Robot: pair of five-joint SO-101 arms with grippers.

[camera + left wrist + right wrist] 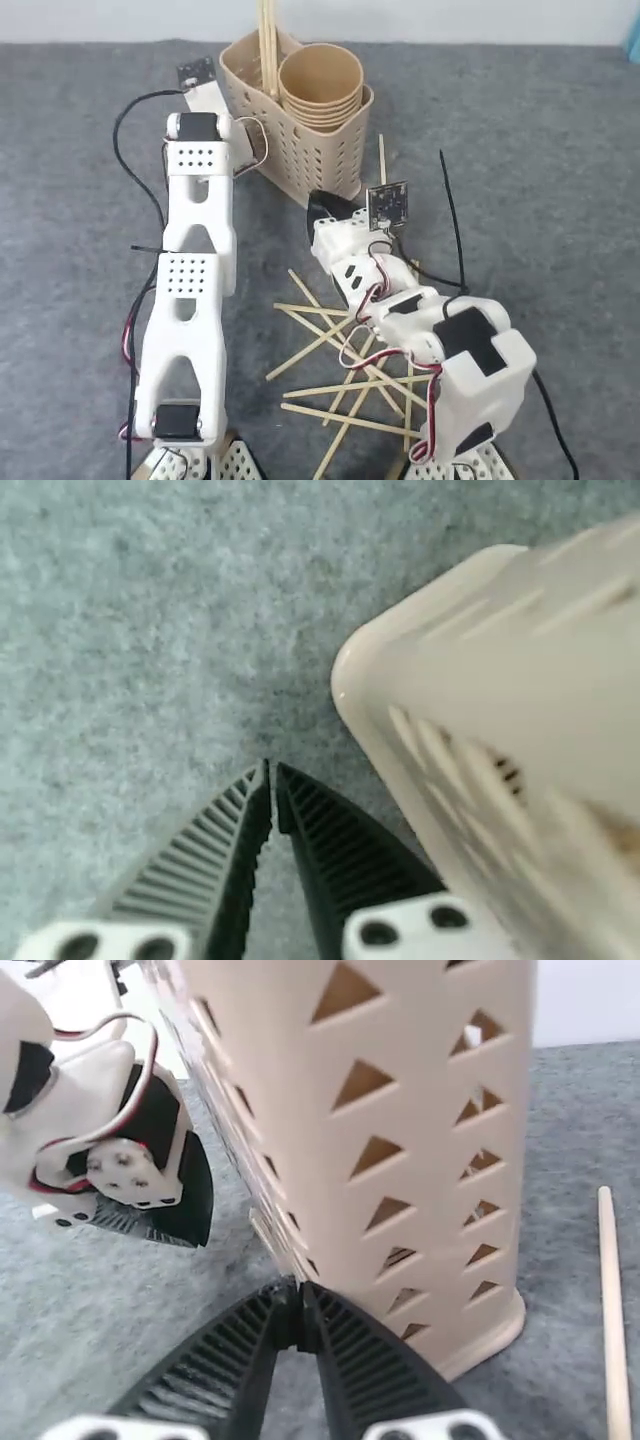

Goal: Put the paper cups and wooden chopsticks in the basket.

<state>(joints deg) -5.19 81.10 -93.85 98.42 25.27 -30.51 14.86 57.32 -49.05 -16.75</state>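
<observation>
Basket (pixel 300 160) w/ paper cups (pixel 320 75) is standing at table's (pixel 560 150) far edge; loose chopsticks (pixel 340 372) are lying nr near edge. Left gripper (pixel 270 772) & right gripper (pixel 298 1295) are sitting closed, empty, beside basket base, prob. bracing it

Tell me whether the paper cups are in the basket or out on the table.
In the basket. The high view shows the paper cups nested in one stack, standing upright inside the rim of the basket.

White plastic arms (pixel 195 300), dotted perforated panels (pixel 197 156); black servos (pixel 466 336); red-white-black cables (pixel 128 340); left hand (pixel 271 772) black, ribbed.
</observation>
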